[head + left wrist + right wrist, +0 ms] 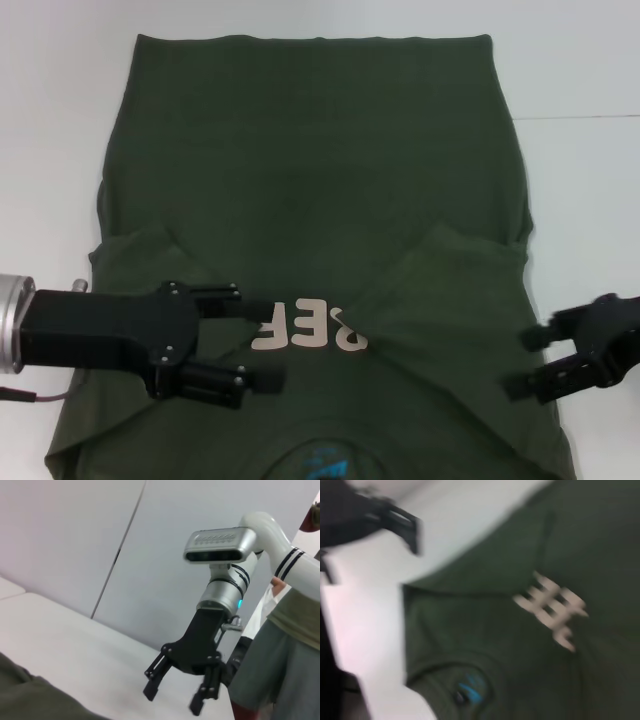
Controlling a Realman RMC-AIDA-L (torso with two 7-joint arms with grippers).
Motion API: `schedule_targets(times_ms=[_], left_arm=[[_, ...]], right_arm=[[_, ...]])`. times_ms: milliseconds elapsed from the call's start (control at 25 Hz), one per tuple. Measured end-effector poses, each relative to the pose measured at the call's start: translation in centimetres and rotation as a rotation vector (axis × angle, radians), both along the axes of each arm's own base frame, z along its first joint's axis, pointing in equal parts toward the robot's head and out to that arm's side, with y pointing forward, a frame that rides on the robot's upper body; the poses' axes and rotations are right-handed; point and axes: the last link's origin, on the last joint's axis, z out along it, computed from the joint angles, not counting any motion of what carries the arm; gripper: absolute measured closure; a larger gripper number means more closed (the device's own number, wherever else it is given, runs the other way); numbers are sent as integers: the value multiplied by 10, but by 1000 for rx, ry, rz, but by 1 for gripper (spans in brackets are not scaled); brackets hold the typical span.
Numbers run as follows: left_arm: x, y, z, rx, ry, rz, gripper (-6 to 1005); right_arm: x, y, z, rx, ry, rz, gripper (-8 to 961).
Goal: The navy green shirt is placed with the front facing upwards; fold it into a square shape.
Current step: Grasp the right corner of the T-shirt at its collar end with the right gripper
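The navy green shirt (pixel 320 170) lies flat on the white table, collar toward me. Both sleeves are folded inward over the chest, so only part of the cream letters (pixel 308 327) shows. A small blue label (pixel 325 462) sits inside the collar. My left gripper (pixel 275 342) hovers open over the left folded sleeve, beside the letters, holding nothing. At the shirt's right edge my right gripper (pixel 517 363) is open and empty. In the left wrist view the right gripper (pixel 173 701) hangs open above bare table. The right wrist view shows the shirt (pixel 530 645) and its label (pixel 470 692).
White table (pixel 580 200) lies bare on both sides of the shirt and beyond its hem. In the left wrist view a grey wall is behind the table, and a person (pixel 285 650) stands just past the right arm.
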Motion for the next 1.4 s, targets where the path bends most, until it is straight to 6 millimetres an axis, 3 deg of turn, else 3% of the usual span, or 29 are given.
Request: schedule_targets(times_ms=[120,400,600,1120,1400], left_arm=[[1,-1,-4,0,-18,-5,63],[3,-3,-14,-6,-55,-1,62],[5,-5,-20,-7,-70,-3,62],[4,-6,-23,5,-73,-2,62],[4,-4,-23,15,-71,2,62]], right_arm=[[-4,4,7,19,-136,-83,73],[-18,9,14,-6,-393,-142,72],[-27,8,-6,-67,-539,-110,72],[-40,1,-54,-142,-648,-36,73],[-42,-2,-62,-157,-668,-28,73]])
